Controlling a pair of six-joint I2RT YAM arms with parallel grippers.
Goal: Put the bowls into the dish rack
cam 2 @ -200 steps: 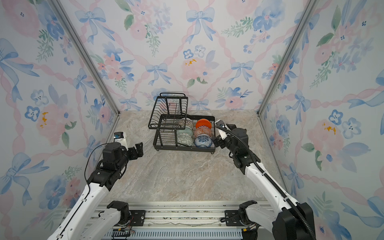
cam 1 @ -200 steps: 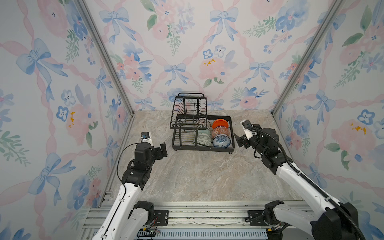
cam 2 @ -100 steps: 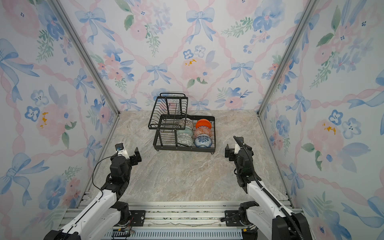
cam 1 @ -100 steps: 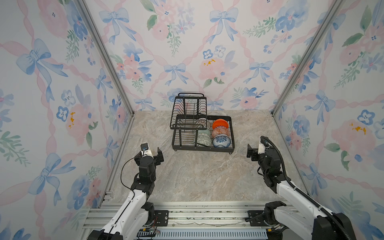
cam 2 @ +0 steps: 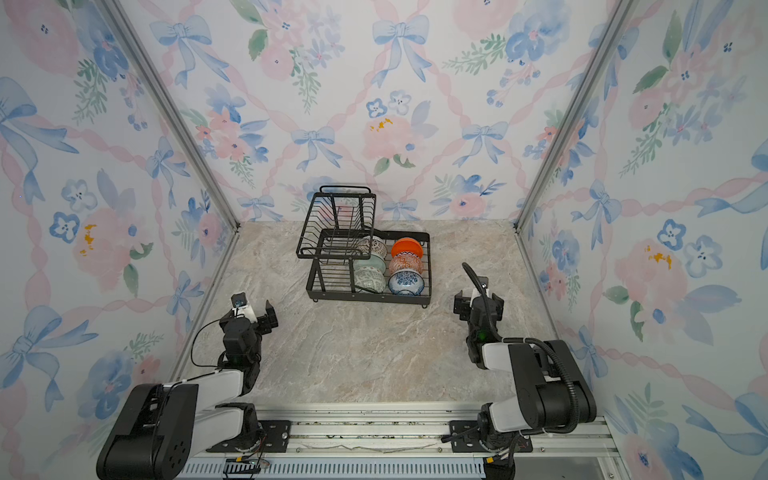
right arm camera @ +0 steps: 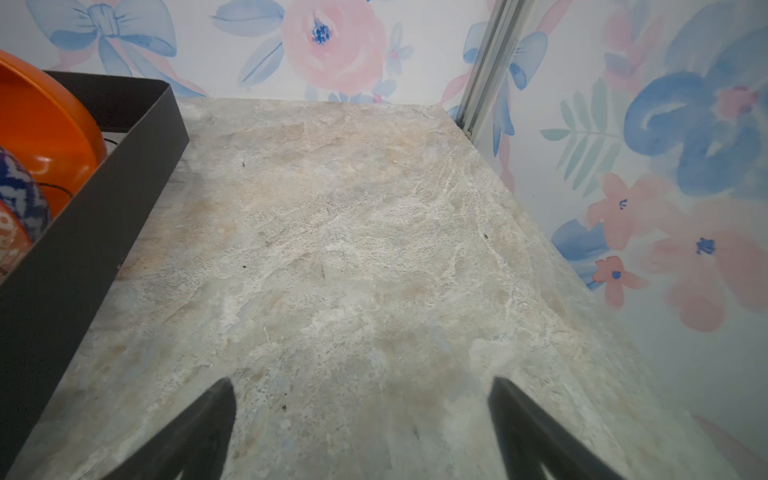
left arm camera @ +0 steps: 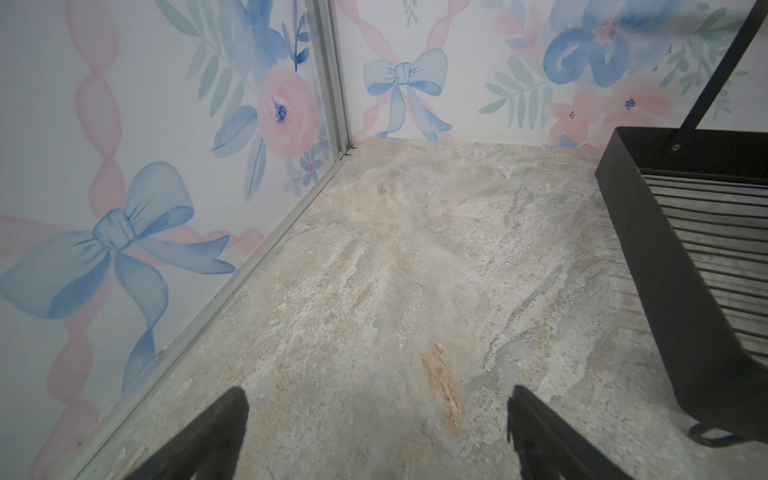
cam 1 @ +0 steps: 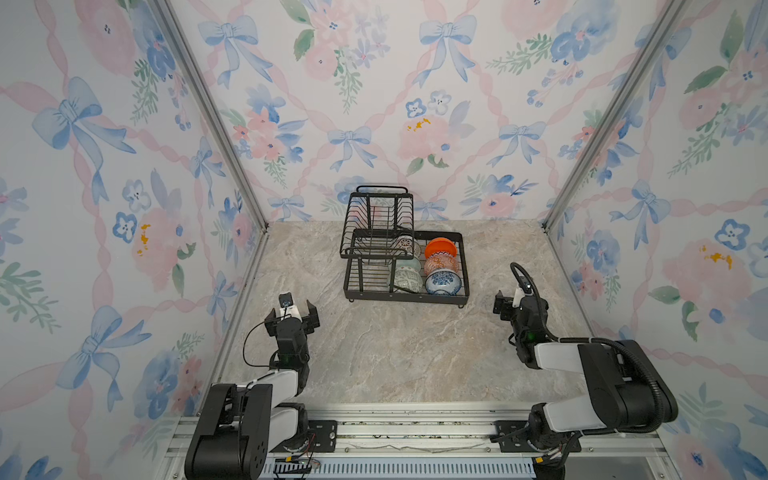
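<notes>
Locate the dish rack (cam 1: 368, 274) at the middle of the desk's (cam 1: 395, 353) far edge, close to the floral back wall (cam 1: 374, 104). In both top views all six bowls sit on edge in its lower tray, in two columns running from far to near. In the right column you see the plain orange bowl (cam 1: 440, 247), the orange-white geometric bowl (cam 1: 441, 264) and the blue-white floral bowl (cam 1: 443, 282). In the left column you see the white lattice bowl (cam 1: 405, 246), the pale mint bowl (cam 1: 410, 263) and the grey-green patterned bowl (cam 1: 407, 278). Note that the raised upper basket (cam 1: 374, 220) overhangs the tray's left half and partly screens the white lattice bowl. The left gripper (cam 1: 291, 319) hovers near the desk's left edge, well apart from the rack, jaws spread wide and holding nothing. The left wrist view shows only desk between its fingertips (left arm camera: 237, 399), with the rack's side wall at the frame edge. The right gripper (cam 1: 517, 305) hovers near the right edge, just past the rack's near right corner, likewise released and empty. The right wrist view shows the rack's wall and the orange bowl beside it. An aluminium rail (cam 1: 415, 428) runs along the near edge.
</notes>
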